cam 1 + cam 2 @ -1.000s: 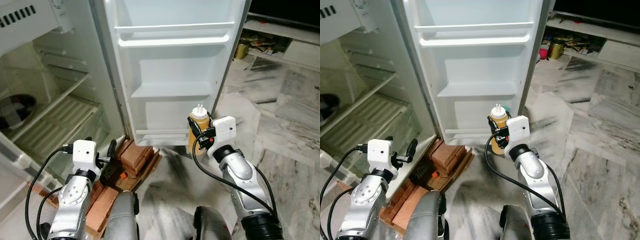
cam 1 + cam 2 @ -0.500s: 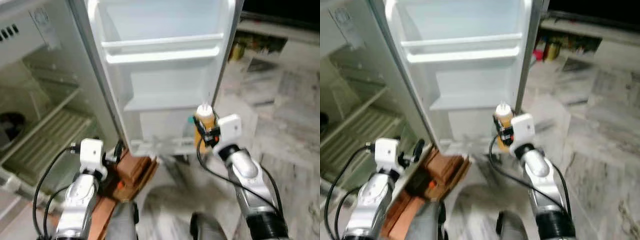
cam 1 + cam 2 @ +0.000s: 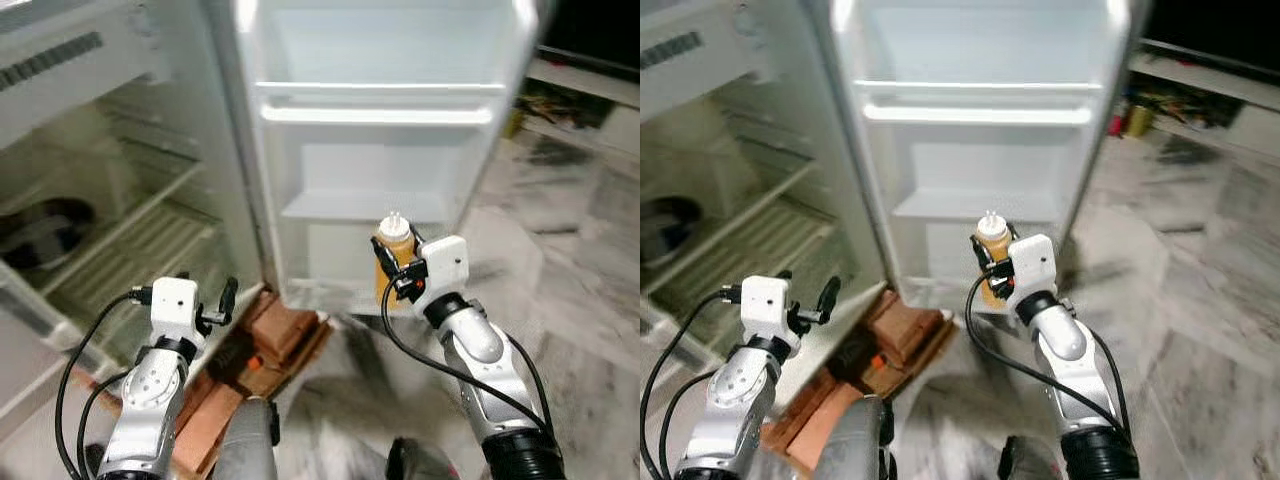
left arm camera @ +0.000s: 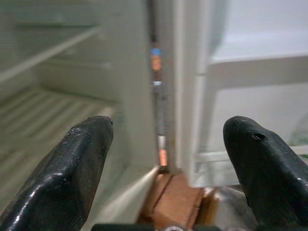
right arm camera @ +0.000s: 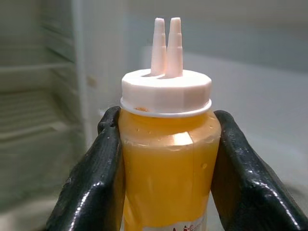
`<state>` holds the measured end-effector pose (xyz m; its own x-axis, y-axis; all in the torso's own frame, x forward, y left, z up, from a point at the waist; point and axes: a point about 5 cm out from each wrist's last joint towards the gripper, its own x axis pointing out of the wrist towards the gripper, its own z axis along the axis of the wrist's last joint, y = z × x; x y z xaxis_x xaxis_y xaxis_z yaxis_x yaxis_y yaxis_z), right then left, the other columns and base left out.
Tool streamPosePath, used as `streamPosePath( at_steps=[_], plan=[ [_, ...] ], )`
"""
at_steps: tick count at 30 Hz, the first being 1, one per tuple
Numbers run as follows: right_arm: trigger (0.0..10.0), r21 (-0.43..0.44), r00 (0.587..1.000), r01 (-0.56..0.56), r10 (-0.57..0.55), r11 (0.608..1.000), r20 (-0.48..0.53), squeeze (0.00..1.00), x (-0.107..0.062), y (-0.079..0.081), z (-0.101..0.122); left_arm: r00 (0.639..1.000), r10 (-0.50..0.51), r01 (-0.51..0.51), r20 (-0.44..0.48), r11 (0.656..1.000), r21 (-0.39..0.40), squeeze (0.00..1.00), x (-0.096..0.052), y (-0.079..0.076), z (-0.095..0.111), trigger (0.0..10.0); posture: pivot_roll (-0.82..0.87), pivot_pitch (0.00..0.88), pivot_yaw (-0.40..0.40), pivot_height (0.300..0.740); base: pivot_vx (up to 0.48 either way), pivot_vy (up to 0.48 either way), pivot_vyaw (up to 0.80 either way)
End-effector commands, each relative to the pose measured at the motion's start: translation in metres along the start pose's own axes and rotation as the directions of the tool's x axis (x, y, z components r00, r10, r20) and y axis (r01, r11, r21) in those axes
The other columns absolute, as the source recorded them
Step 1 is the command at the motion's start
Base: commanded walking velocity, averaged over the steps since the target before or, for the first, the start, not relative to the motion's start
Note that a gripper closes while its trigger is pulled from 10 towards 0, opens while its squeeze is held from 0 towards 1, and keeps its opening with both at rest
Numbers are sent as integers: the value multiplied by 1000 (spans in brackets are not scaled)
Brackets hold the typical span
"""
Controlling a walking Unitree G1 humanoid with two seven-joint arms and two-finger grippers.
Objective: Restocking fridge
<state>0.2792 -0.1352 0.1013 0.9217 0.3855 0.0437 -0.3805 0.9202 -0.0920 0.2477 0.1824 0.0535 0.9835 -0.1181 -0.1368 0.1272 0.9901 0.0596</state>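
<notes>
Head views
Fridge (image 3: 120,190): seen standing open, with wire shelves inside on the robot's left.
Fridge door (image 3: 385,120): swung wide open straight ahead; white door shelves (image 3: 380,110) are seen across it.
Sauce bottle (image 3: 393,262): orange, with a white twin-nozzle cap; held upright in front of the lower part of the door.
Right end effector (image 3: 398,275): pinched on the sauce bottle, raised before the door.
Left end effector (image 3: 222,305): held low near the bottom edge of the fridge, nothing is held.
Bricks (image 3: 275,330): reddish, stacked on the floor under the fridge.
Floor (image 3: 580,280): marble, pale with grey veins.

Left wrist view
Fingers (image 4: 72,173): spread wide apart, nothing between them.
Beyond them: the hinge edge of the fridge, a wire shelf, the door and the bricks (image 4: 175,202) are made out, blurred.

Right wrist view
Sauce bottle (image 5: 166,163): gripped upright, both black fingers (image 5: 94,178) pressed against its sides below the cap.
Background: the blurred white door.
</notes>
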Motion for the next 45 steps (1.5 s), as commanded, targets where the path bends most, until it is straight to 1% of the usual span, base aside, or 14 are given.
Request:
streamPosePath(
  at_steps=[1, 6, 11, 24, 29, 33, 37, 40, 45],
  plan=[
    [10000, -9, 999, -4, 4, 1000, 38, 0, 5, 1, 8, 1000, -1, 1, 4, 1000, 9, 0, 1, 3, 1, 10000, 44, 7, 32, 647, 401, 0, 544],
    [10000, -11, 999, 3, -2, 1000, 37, 0, 5, 0, 8, 1000, -4, 4, 0, 1000, 12, 0, 2, 2, 1, 10000, 43, 6, 34, 647, 374, 0, 184],
    [10000, -14, 999, 37, -37, 999, 31, 0, 5, -4, 7, 1000, -7, 7, -5, 1000, 14, 0, 3, 2, 0, 10000, 42, 6, 33, 647, 320, 0, 0],
    [10000, -17, 999, 52, -51, 999, 14, 0, 6, -6, 5, 1000, -8, 8, -14, 1000, 16, 0, 5, 1, -1, 10000, 42, 4, 30, 647, 0, 0, 0],
    [10000, -11, 999, 49, -49, 999, 0, 0, 5, -6, 2, 1000, 0, 0, -21, 1000, 13, 0, 5, 2, -1, 10000, 42, 7, 27, 618, 0, 0, 0],
    [10000, -11, 999, 49, -49, 999, -6, 0, 5, -6, 1, 1000, 6, -6, -17, 1000, 10, 0, 5, 3, -1, 10000, 44, 10, 25, 603, 0, 0, 0],
    [10000, -13, 999, 38, -38, 999, -15, 0, 5, -4, -1, 999, 31, -31, -21, 999, 24, 0, 2, 10, -2, 10000, 49, 15, 24, 578, 0, 0, 0],
    [10000, -13, 999, 39, -40, 999, -16, 0, 6, -4, -1, 999, 38, -37, -14, 999, 35, 0, 1, 15, -1, 10000, 50, 18, 24, 578, 0, 0, 0],
    [10000, -13, 999, 37, -37, 999, -10, 0, 6, -4, 0, 999, 35, -35, 6, 999, 36, 0, 2, 15, 2, 10000, 49, 21, 26, 578, 0, 0, 0]
  ],
)
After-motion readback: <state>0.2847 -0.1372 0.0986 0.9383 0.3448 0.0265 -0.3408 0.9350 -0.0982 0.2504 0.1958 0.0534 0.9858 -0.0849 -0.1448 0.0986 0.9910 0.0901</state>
